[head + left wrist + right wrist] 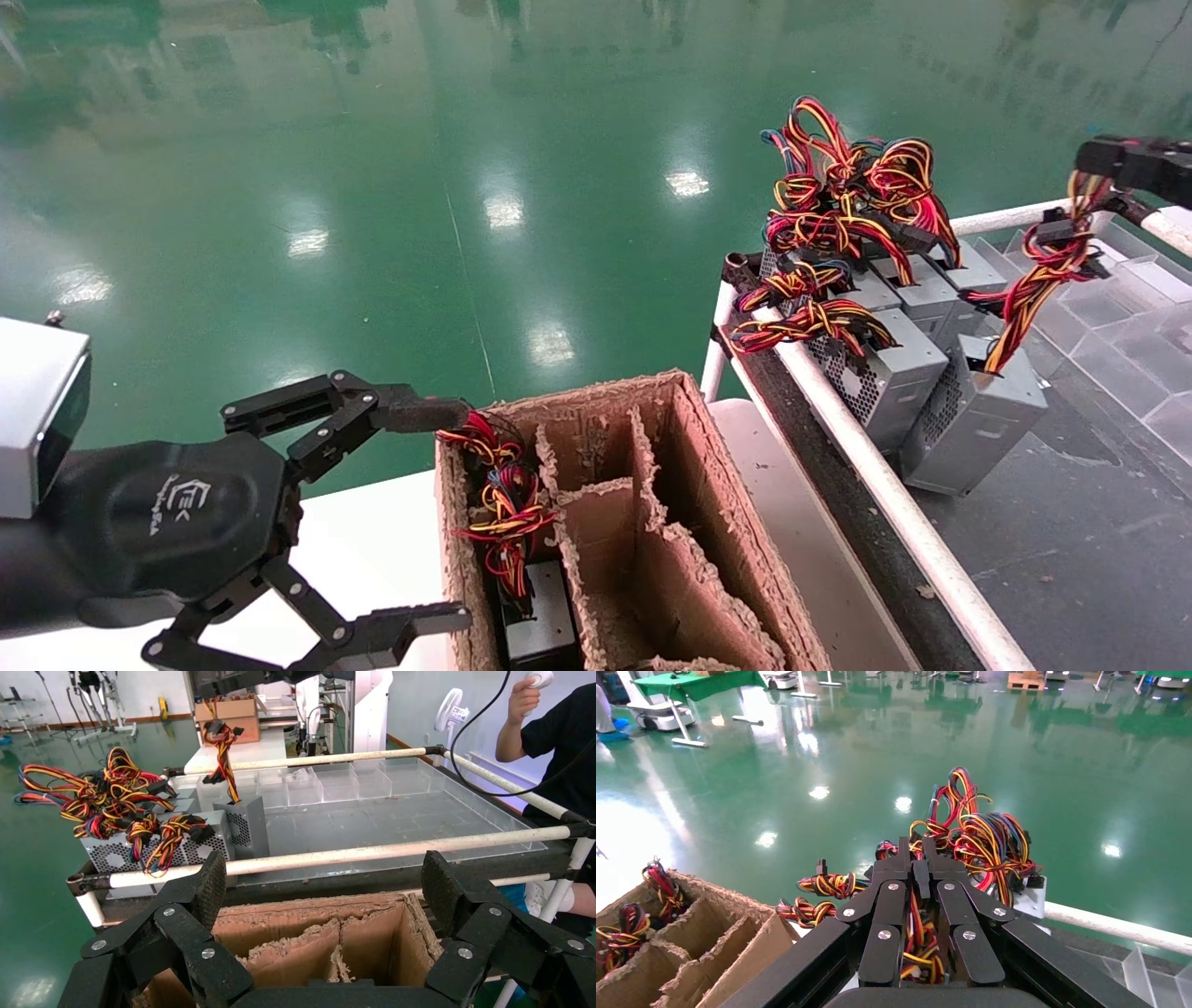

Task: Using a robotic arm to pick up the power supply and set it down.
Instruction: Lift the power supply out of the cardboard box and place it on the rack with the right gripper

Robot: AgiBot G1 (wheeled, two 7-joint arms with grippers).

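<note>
My right gripper (1090, 168) is high over the cart at the far right, shut on the red, yellow and black wires (1043, 270) of a silver-grey power supply (978, 424). That box stands tilted on the cart's dark deck, against its neighbours. In the right wrist view the wires (916, 934) run between the closed fingers (888, 910) of the right gripper (914, 846). My left gripper (456, 513) is open at the near left, beside the cardboard box (708, 485). Its fingertips (211, 881) flank the box's compartments (372, 938). Another power supply (542, 626) sits in the box's left compartment.
Several more power supplies (894, 373) with tangled wires crowd the cart's near corner behind a white pipe rail (875, 485). Clear plastic bins (1127, 326) line the cart's far side. The divided box stands on a white table (372, 550). A person (555, 727) stands beyond the cart.
</note>
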